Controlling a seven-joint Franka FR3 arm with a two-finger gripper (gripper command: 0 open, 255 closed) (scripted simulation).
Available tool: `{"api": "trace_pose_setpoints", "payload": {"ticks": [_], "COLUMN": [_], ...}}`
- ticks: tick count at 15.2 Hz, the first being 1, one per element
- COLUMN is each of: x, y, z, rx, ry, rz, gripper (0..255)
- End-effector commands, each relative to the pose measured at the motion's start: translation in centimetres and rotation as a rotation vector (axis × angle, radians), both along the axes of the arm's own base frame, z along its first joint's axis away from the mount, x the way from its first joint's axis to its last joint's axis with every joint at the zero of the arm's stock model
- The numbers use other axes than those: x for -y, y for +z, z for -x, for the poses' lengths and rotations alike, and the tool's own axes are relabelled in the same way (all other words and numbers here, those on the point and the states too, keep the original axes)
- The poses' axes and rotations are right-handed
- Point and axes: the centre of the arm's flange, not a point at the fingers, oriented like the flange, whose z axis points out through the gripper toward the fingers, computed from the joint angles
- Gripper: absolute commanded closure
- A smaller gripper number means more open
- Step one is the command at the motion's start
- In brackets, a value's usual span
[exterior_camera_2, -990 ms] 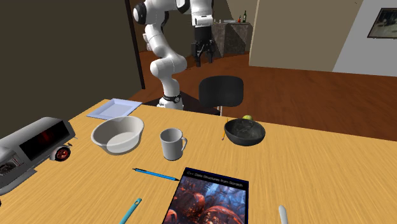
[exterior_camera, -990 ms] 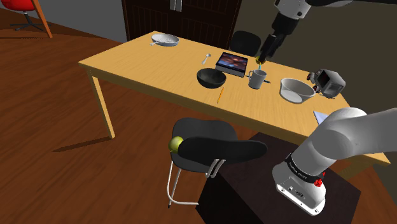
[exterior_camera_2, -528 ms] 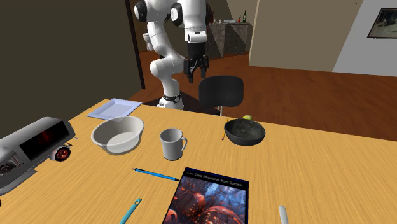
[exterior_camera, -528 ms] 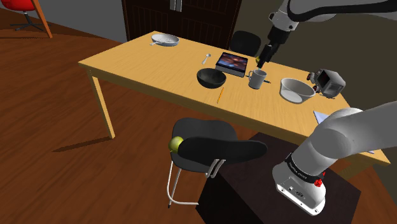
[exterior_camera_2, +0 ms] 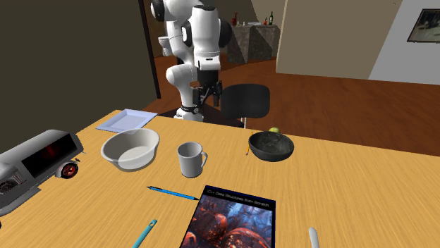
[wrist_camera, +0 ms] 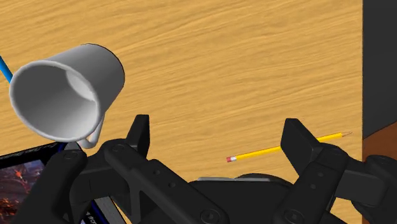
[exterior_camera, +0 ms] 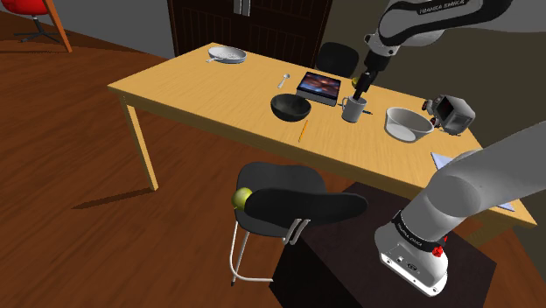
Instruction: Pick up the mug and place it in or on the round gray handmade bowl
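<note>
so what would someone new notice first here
The white arm reaching over the table, its open black tool hanging close to a pale mug but not around it. The mug stands upright between a pale bowl and a dark bowl. A book with a vivid cover lies in front of the mug in the second exterior view.
</note>
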Motion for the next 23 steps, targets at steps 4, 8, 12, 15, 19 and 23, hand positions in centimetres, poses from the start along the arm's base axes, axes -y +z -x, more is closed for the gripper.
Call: {"api": "trace_pose_setpoints", "payload": {"ticks": [4, 8, 12, 15, 19, 23], "x": [5.0, 8.8, 10.0, 10.1, 10.2, 10.2], "y": [-3.7, -6.5, -8.4, -10.0, -11.4, -11.4], "z": [-3.1, -5.3, -6.0, -6.0, -6.0, -6.0], "rx": [-0.019, -0.035, -0.039, -0.039, -0.039, -0.039], "ry": [0.025, 0.044, 0.050, 0.050, 0.050, 0.050], "rz": [0.012, 0.020, 0.023, 0.023, 0.023, 0.023], "gripper": [0, 0, 0, 0, 0, 0]}}
